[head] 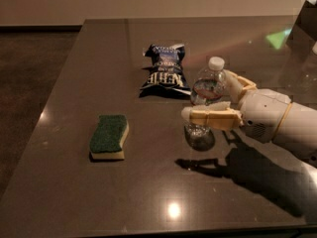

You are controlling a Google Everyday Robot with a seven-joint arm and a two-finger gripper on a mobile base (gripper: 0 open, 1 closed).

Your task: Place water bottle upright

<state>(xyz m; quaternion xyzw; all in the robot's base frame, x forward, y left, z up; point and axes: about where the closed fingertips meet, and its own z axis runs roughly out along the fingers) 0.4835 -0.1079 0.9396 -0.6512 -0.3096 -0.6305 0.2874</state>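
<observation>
The water bottle [204, 94] is a small clear ribbed bottle with a white cap and a thin red-and-blue label band. It stands nearly upright, cap up, leaning a little to the right, with its base on or just above the dark table [124, 192]. My gripper [210, 100] reaches in from the right, and its cream fingers [210, 117] are open around the bottle's middle, one in front and one behind it. The lower part of the bottle shows below the front finger.
A dark blue chip bag [165, 71] lies flat just behind and left of the bottle. A green-topped yellow sponge [109, 136] lies to the left. The table's left edge and front edge are in view.
</observation>
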